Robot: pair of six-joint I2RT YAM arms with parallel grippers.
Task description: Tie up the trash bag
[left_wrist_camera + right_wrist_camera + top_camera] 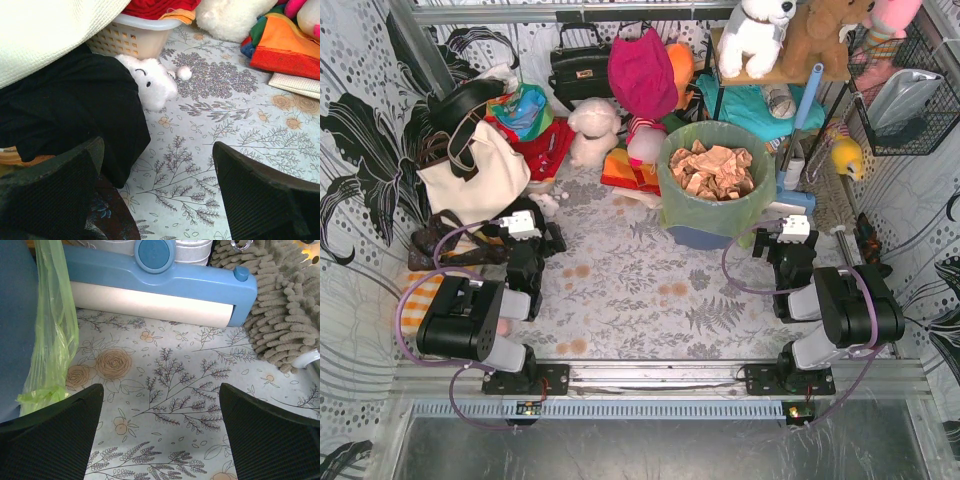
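The trash bag [686, 206] stands just ahead-left of your right claw [160, 436], with the left claw [156, 192] well apart from it; both are spread, empty.

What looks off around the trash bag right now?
Nothing spilled: the trash bag lines the bin, crumpled paper inside. Only a loose green tail hangs down the bin's side near the right gripper.

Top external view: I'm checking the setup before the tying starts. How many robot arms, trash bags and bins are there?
Robot arms: 2, left arm and right arm
Trash bag: 1
Bin: 1
Total: 4
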